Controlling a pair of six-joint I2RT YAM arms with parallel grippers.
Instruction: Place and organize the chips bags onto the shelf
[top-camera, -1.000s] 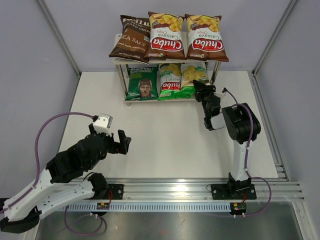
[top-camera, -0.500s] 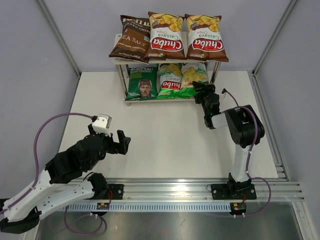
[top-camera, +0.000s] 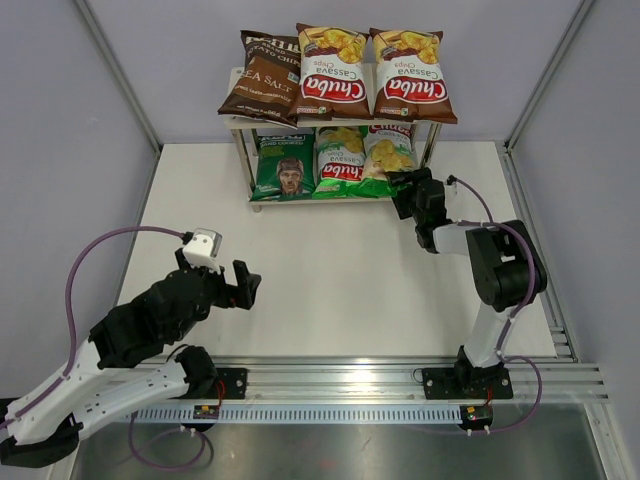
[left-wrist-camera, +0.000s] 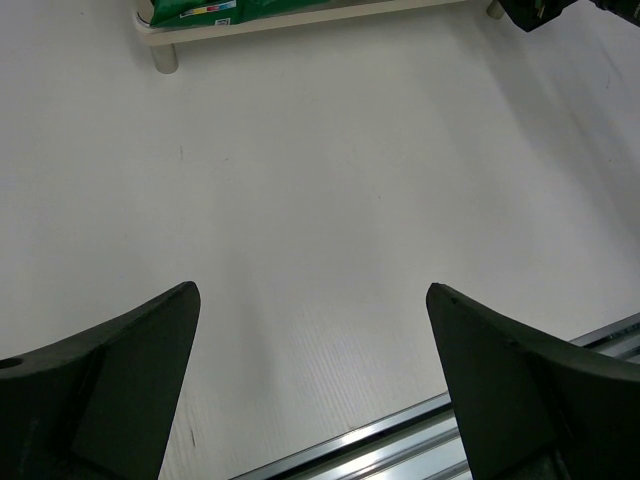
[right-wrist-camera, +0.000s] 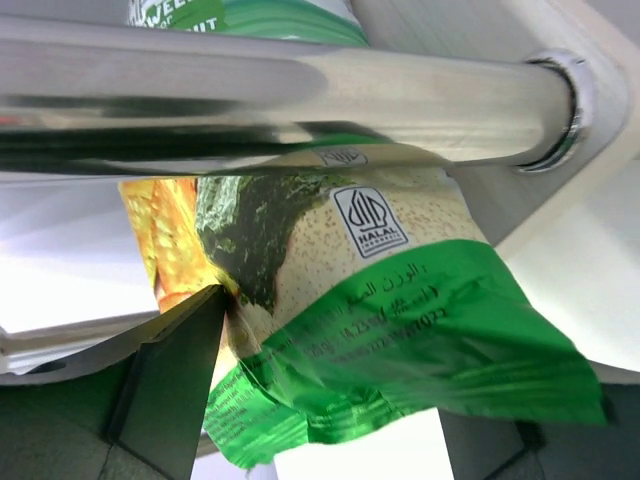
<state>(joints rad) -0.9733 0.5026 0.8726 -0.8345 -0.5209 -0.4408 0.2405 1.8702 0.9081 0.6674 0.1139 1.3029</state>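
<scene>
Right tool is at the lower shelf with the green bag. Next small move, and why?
Probably draw the right tool straight back from the shelf. Its jaws look spread around the green Chuba bag, which looks to rest on the lower board, so nothing seems left to hold.

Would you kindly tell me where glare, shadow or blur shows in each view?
Top view: even light, sharp, faint sheen on the dark brown bag. Left wrist view: the left gripper dark and soft-edged, the table crisp. Right wrist view: bright streaks on the metal leg, the green bag's print legible, the right gripper a dark blur.
</scene>
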